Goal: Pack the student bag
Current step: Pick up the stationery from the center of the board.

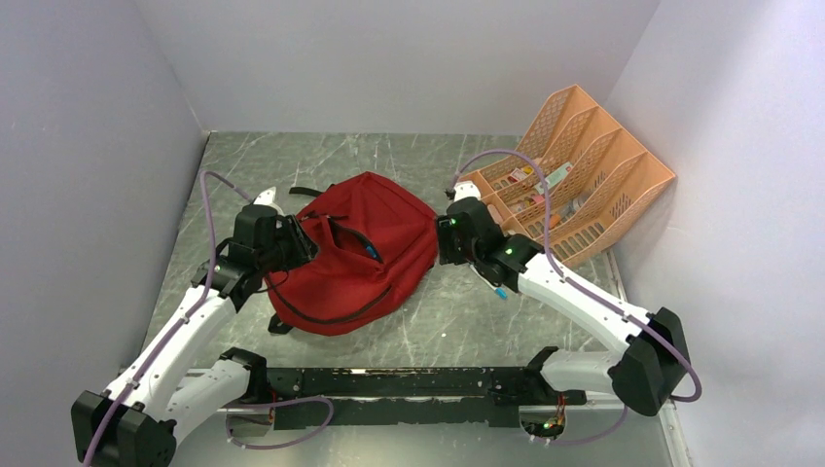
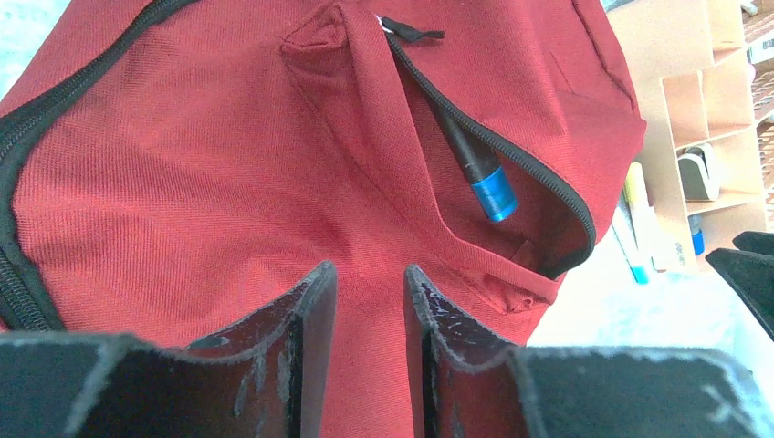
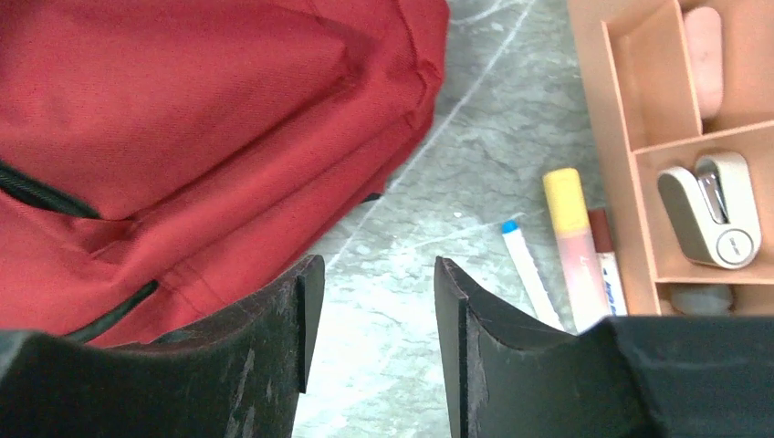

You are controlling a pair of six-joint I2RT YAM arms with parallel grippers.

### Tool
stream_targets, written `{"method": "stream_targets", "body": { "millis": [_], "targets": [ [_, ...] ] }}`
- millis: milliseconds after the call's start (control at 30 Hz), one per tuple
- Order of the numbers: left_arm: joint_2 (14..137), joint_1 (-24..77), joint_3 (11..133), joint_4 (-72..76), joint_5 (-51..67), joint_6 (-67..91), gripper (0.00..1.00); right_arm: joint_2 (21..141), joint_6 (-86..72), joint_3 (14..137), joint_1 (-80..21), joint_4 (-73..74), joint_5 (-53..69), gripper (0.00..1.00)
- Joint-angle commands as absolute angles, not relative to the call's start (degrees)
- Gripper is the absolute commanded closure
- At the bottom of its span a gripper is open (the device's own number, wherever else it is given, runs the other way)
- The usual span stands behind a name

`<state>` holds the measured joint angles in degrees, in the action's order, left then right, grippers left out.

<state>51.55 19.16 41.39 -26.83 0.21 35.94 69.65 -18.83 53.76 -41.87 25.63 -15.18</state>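
Beside the student bag (image 1: 355, 253), left end effector (image 2: 365, 278) and right end effector (image 3: 376, 266) gape empty; best take the yellow-capped marker (image 3: 575, 242) mid-barrel (squarely) for the front pocket (image 2: 548, 242)

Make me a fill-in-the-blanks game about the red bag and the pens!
1. The student bag is dark ___.
2. A marker with a ___ end pokes out of its unzipped pocket.
3. The highlighter lying on the table has a ___ cap.
Missing words: red, blue, yellow.
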Motion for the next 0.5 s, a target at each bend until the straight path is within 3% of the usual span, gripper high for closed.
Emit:
{"method": "stream_targets", "body": {
  "millis": [0,200,467],
  "targets": [
    [51.01,18.81,41.57,-25.71,0.10,34.77,0.62,71.56,-19.53,55.32,-40.13,30.37,-19.11,0.48],
    [50.25,18.81,39.71,-25.82,1.14,35.33,0.62,78.11,-18.93,55.86,-34.36,34.94,-15.42,0.41],
    [49.84,18.81,36.29,-24.12,4.37,37.92,0.64,83.81,-15.65,53.46,-28.22,32.79,-8.73,0.39]
  ]
}}
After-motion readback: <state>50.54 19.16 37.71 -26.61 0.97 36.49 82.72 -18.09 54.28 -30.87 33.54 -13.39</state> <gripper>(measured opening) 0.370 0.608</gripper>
